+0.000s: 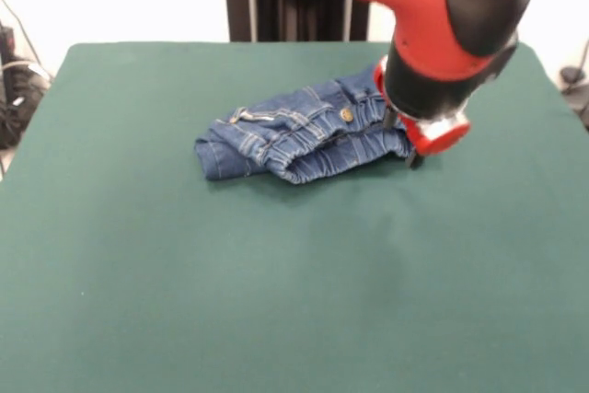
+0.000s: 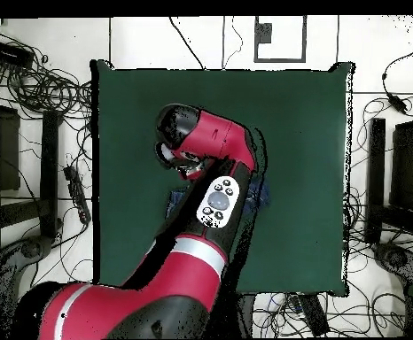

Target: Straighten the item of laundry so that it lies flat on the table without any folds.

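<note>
At bunched jeans' point(image 1: 299, 140) waistband edge, end effector point(image 1: 412, 156) above table point(image 1: 276, 273), gripper open

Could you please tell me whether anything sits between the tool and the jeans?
Nothing visible does. The tool hovers near the waistband end of the bunched jeans, and only bare green table surrounds them.

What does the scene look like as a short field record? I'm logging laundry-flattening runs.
item: jeans, blue denim, brass button showing
state: bunched and folded over, not flat
place: on the table, toward the far side in the front view
arm: low over the waistband end of the jeans
pincer: at the jeans' edge; open
overhead view: arm hides most of the jeans
</note>
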`<action>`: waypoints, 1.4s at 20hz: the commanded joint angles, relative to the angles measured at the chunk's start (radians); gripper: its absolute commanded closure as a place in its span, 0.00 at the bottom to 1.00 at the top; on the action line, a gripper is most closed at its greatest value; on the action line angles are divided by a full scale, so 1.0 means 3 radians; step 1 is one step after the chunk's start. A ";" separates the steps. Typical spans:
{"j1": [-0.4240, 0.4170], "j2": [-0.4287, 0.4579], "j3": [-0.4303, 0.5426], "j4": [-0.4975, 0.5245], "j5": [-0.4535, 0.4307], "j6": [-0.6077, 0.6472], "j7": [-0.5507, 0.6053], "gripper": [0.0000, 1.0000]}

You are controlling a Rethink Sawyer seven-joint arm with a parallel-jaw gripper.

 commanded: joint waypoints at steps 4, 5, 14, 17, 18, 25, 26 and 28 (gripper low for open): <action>0.0135 0.0240 0.0188 0.0007 0.0065 -0.0134 0.1037 0.00; 0.0141 0.0252 0.0176 -0.0002 0.0067 -0.0140 0.1051 0.00; 0.0202 0.0363 -0.0055 -0.0111 -0.0113 0.0219 0.1027 0.00; 0.0198 0.0395 -0.0094 -0.0116 -0.0156 0.0286 0.0997 0.00; 0.0199 0.0418 -0.0123 -0.0142 -0.0179 0.0343 0.0993 0.00; 0.0207 0.0477 -0.0219 -0.0153 -0.0169 0.0377 0.0956 0.00; 0.0207 0.0482 -0.0216 -0.0135 -0.0157 0.0353 0.0950 0.00; 0.0213 0.0499 -0.0229 -0.0130 -0.0154 0.0371 0.0943 0.00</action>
